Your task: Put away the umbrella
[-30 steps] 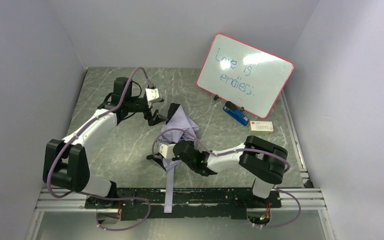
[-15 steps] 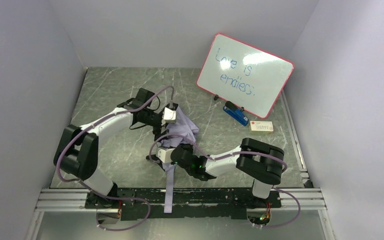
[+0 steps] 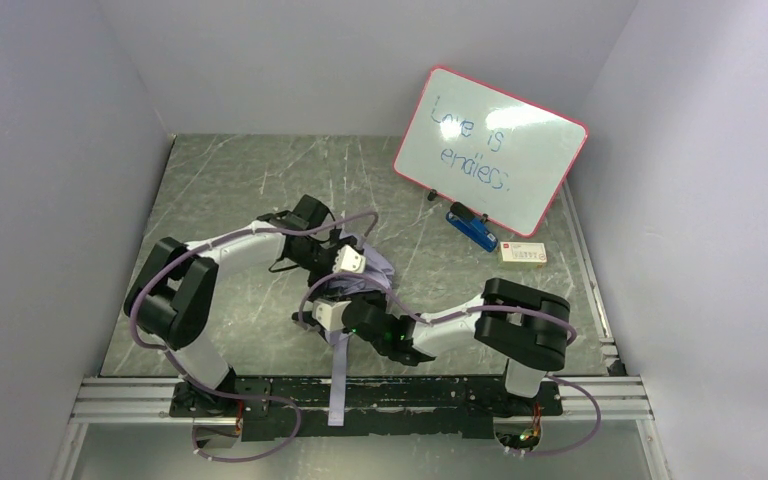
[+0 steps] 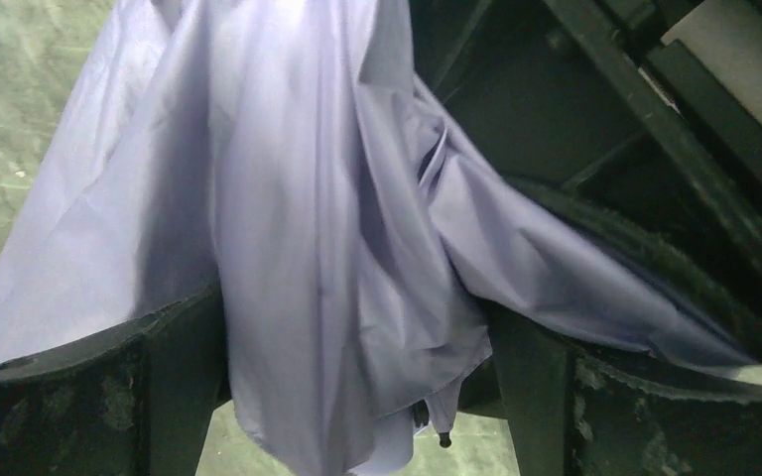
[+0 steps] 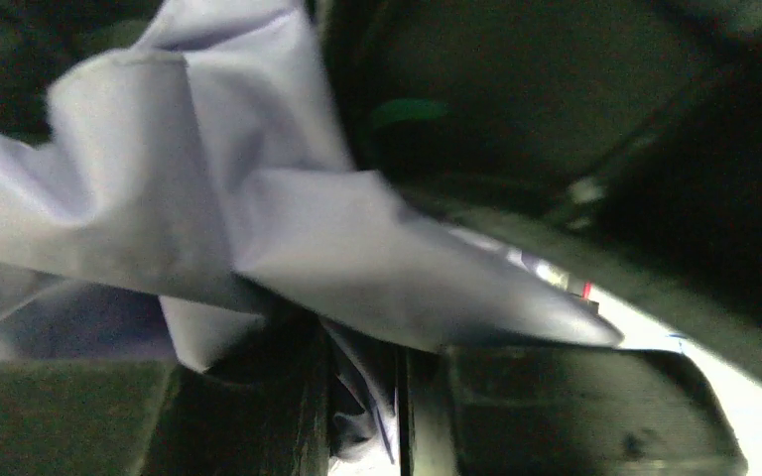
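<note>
In the top external view, the umbrella (image 3: pixel 379 269) was seen lying crumpled near the middle of the grey marbled tabletop (image 3: pixel 230 180), its lavender fabric bunched between the two arms. A narrow lilac length of it was stretched toward the near edge, across the black rail. The left pincer (image 3: pixel 357 279) was lowered onto the far side of the fabric, and the right pincer (image 3: pixel 313 320) was set against the near side, just beside the left one. Well apart, at the far right, a pink-framed whiteboard (image 3: pixel 490 150) was propped up, with a blue eraser (image 3: pixel 472 230) at its foot and a small white box (image 3: pixel 523 253) just beside that.

In the left wrist view, the umbrella (image 4: pixel 288 198) was shown hanging in long lavender folds across most of the frame. The left pincer (image 4: pixel 357 397) was held wide, a thick bunch of fabric filling the gap and touching both black fingers (image 4: pixel 89 397). Whether the fabric was being squeezed could not be told.

In the right wrist view, dim and blurred, the umbrella (image 5: pixel 208 218) was seen as pale folds across the upper left. The right pincer (image 5: pixel 362 416) was drawn narrow, with a thin fold of fabric caught in the slit between its dark fingers (image 5: pixel 556 416).
</note>
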